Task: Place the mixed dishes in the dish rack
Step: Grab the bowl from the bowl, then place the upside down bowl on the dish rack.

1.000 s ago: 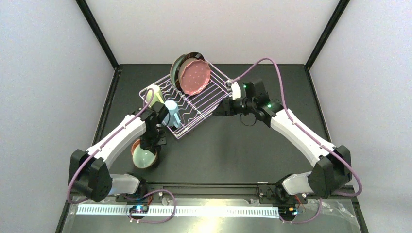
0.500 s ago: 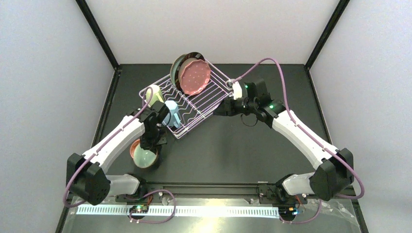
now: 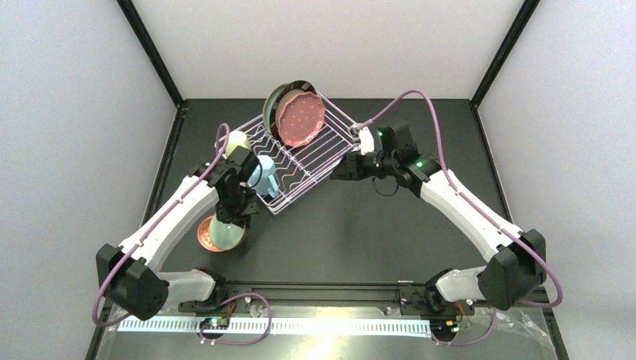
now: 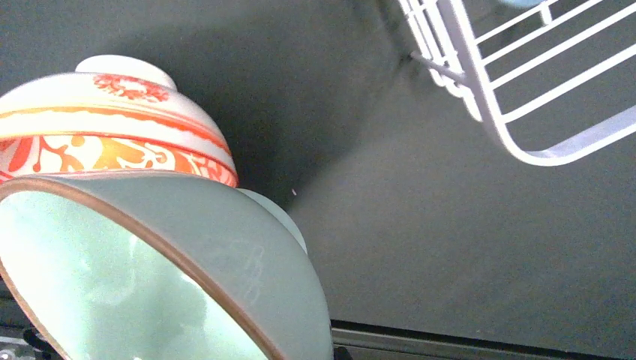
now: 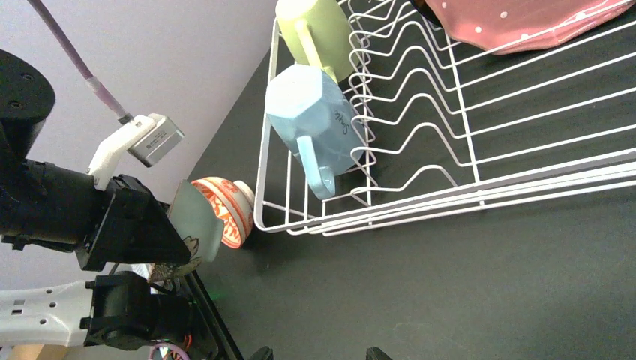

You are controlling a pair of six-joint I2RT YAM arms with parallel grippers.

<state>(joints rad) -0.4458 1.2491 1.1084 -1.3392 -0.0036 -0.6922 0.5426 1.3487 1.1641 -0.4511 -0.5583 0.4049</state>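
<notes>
My left gripper (image 3: 231, 216) is shut on the rim of a small mint bowl (image 4: 150, 277), held tilted just above the table; its fingers are hidden behind the bowl in the left wrist view. Beside and partly under the mint bowl lies a reddish patterned bowl (image 4: 112, 135), close to the near corner of the white wire dish rack (image 3: 319, 166). In the rack stand a pink speckled plate (image 3: 301, 118) and a mint-green plate (image 3: 271, 103), with a pale green mug (image 5: 315, 30) and a light blue mug (image 5: 315, 112). My right gripper (image 5: 319, 354) hangs open over bare table at the rack's right side.
Black frame posts and pale walls close in the dark table (image 3: 360, 225). The left arm's body (image 5: 67, 202) and its cable stand left of the rack's corner. A metal rail (image 3: 315, 324) runs along the near edge by the arm bases.
The left arm has drawn in toward the rack and lifted the mint bowl slightly, uncovering more of the reddish bowl to its left. The right arm has hardly moved.
</notes>
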